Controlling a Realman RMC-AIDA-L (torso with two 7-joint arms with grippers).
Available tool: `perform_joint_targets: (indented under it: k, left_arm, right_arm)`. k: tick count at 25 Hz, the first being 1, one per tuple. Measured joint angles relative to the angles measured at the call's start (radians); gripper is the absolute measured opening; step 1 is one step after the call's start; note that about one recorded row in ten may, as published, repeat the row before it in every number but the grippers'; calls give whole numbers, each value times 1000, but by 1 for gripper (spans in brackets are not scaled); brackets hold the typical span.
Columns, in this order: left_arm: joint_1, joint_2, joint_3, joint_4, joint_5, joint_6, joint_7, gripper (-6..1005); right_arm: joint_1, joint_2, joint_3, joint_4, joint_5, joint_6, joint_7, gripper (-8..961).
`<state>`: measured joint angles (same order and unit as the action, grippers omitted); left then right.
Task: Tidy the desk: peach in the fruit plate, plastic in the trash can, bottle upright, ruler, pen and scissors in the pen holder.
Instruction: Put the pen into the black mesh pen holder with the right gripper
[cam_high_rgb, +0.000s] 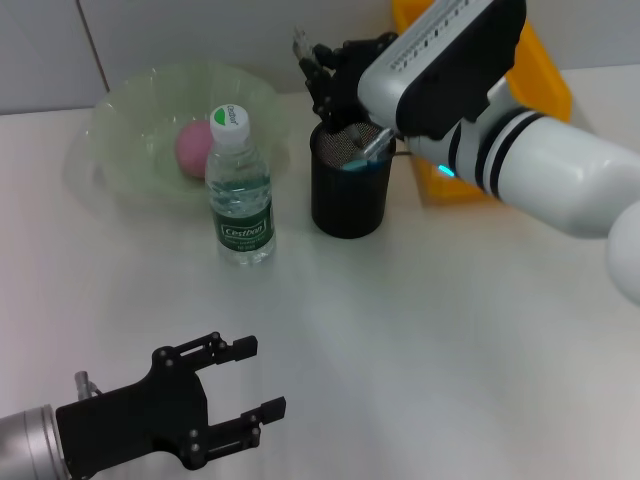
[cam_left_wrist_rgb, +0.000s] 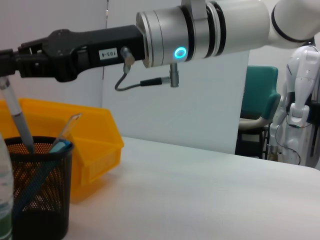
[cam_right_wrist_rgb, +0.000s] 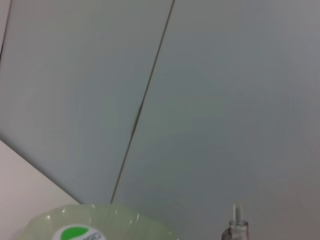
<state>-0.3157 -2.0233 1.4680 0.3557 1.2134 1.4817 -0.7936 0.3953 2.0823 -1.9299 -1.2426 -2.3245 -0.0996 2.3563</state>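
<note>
Right pincer (cam_high_rgb: 318, 62), one pen (cam_left_wrist_rgb: 16, 117).

A pink peach (cam_high_rgb: 192, 146) lay inside the pale green translucent fruit plate (cam_high_rgb: 125, 120) at the upper left of the head view, and just in front of it a clear bottle (cam_high_rgb: 240, 190) with a green-and-white cap and green label stood upright. Right of the bottle, upper centre, the black mesh pen holder (cam_high_rgb: 349, 195) stood upright, holding a blue-handled item leaning on its rim.

1 bottle (cam_high_rgb: 240, 190), 1 peach (cam_high_rgb: 192, 147) (in plate (cam_high_rgb: 120, 120))
</note>
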Motion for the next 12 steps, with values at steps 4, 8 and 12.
perform_joint_targets:
  k: [4, 8, 12]
  left_arm:
    - [3, 0, 0, -2, 0, 0, 0, 713]
    - [6, 0, 0, -2, 0, 0, 1, 713]
    - [8, 1, 0, -3, 0, 0, 1, 713]
  right_arm:
    - [0, 2, -31, 34, 9, 47, 10, 118]
    - [1, 3, -87, 84, 7, 141, 27, 119]
    - [1, 4, -114, 105, 4, 174, 26, 154]
